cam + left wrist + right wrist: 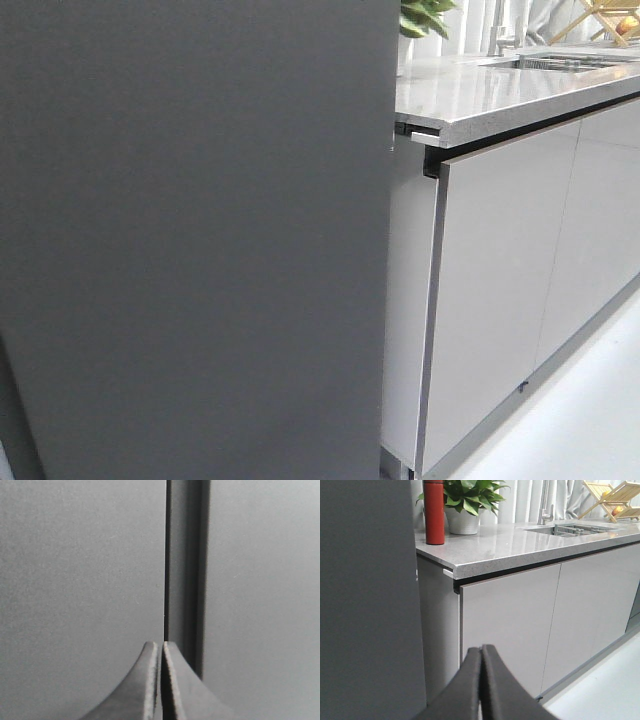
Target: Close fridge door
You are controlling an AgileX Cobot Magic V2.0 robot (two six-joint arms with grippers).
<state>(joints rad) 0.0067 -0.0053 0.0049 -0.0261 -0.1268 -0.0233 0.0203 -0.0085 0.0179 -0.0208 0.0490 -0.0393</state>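
Front view: the fridge door fills the left side, a flat matte dark grey slab, its right edge just beside the light grey cabinet fronts under the speckled countertop. No white lining or bins are showing, so the door looks shut or very nearly so; neither gripper appears here.

Left wrist view: the left gripper has its fingers pressed together on nothing, close up to the grey face, where a narrow dark seam runs. I judge only a final press may remain.

Right wrist view: the right gripper is likewise clenched and empty, facing the cabinets, the door at its side. A red bottle and potted plant stand on the counter.
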